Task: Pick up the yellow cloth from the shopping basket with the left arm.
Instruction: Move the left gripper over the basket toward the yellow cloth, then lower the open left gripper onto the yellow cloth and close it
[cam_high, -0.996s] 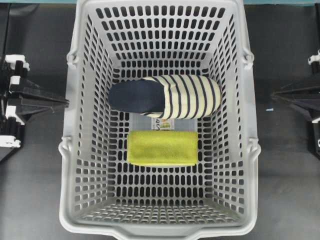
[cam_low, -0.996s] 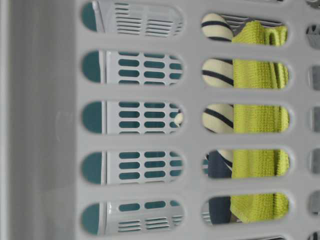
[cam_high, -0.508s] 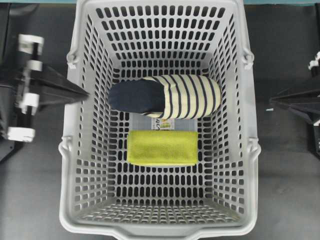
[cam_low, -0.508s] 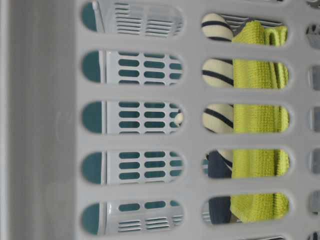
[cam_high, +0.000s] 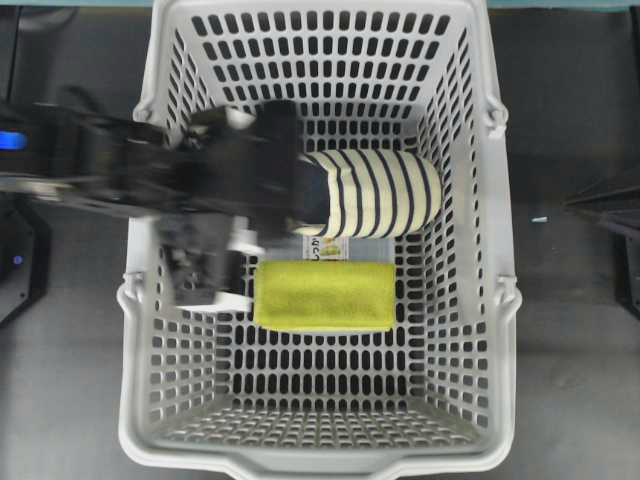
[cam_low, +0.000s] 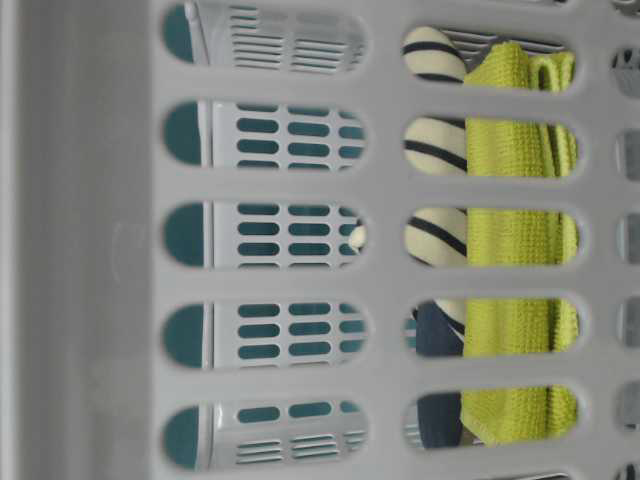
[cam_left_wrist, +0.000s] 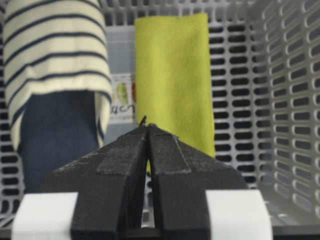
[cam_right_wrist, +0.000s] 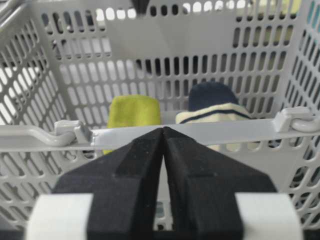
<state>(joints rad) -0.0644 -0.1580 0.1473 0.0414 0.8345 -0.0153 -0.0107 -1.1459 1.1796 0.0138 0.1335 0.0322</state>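
Left arm (cam_high: 130, 180) reaches in over the left rim of the shopping basket (cam_high: 150, 60), blurred in the overhead view. Its wrist covers the navy heel end of the striped slipper (cam_high: 385, 192).

Left gripper (cam_left_wrist: 148, 127): fingers pressed together, tips meeting in a point, nothing between them. From the wrist camera the tips hang above the basket floor, over the near end of the yellow cloth (cam_left_wrist: 172, 75). No contact with the cloth that I can confirm; the height above it can't be judged.

Yellow cloth lies flat on the basket base, folded into a rectangle. It runs straight ahead of the left gripper tips and slightly to their right. The slipper (cam_left_wrist: 55, 65) lies parallel to it on the gripper's left, close beside it but apart, with a strip of floor and a printed label (cam_left_wrist: 122, 97) between them.

Table-level view: through the wall slots the cloth (cam_low: 520, 240) and slipper (cam_low: 435, 235) appear side by side; whether they touch can't be told from there.

Right gripper (cam_right_wrist: 163, 131): clenched with nothing in it, outside the basket, tips pointing at the rim of the side wall (cam_right_wrist: 200, 132). Cloth (cam_right_wrist: 134, 111) and slipper (cam_right_wrist: 215, 106) are visible beyond that rim. In the overhead view only a dark edge of the right arm (cam_high: 605, 205) shows at the right of frame, well apart from the basket.
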